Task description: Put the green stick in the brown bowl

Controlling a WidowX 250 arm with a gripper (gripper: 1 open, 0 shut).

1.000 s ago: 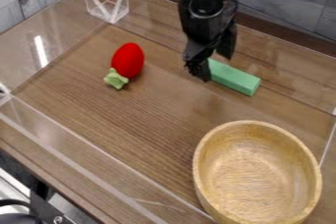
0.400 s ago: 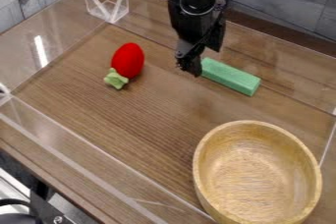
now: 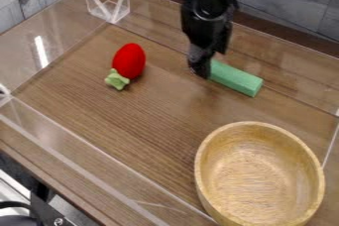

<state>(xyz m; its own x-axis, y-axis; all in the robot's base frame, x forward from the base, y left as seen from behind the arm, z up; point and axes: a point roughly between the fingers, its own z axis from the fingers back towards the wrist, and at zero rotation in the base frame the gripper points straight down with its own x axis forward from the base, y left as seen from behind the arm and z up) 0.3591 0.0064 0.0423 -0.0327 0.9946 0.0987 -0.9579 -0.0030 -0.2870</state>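
Jaws are spread wide, nothing between them yet, and the gripper (image 3: 203, 68) points steeply down at the far-left end of the green stick (image 3: 236, 77). Compared with a second ago, I see the black arm has shuffled sideways: it drifted a little to the left of the stick's end and has now come back right, with the wrist rolled slightly, so the fingers sit at the end of the block instead of beside it. The stick itself has not moved; it lies flat on the worktop (image 3: 146, 131), angled from upper left to lower right, exactly as in the earlier views. I read that as lining up for the grasp, not a grasp under way. Whether a fingertip already touches the stick I cannot tell from this angle, since the arm hides the contact point.

For the task, everything is still ahead: close on the stick, lift, carry, release. The brown bowl (image 3: 260, 177) sits empty at the lower right, well apart from the stick, and the stretch of worktop between them is bare, so I expect a clean carry.

Around it, the red strawberry toy (image 3: 129, 59) with its small green leaf lies to the left, apart from the gripper and off the route. A clear plastic wall (image 3: 34, 111) rings the work area and a clear stand (image 3: 109, 5) sits at the back left; neither blocks the way. My one worry is gripping so near the stick's end, which could let it tilt when lifted.
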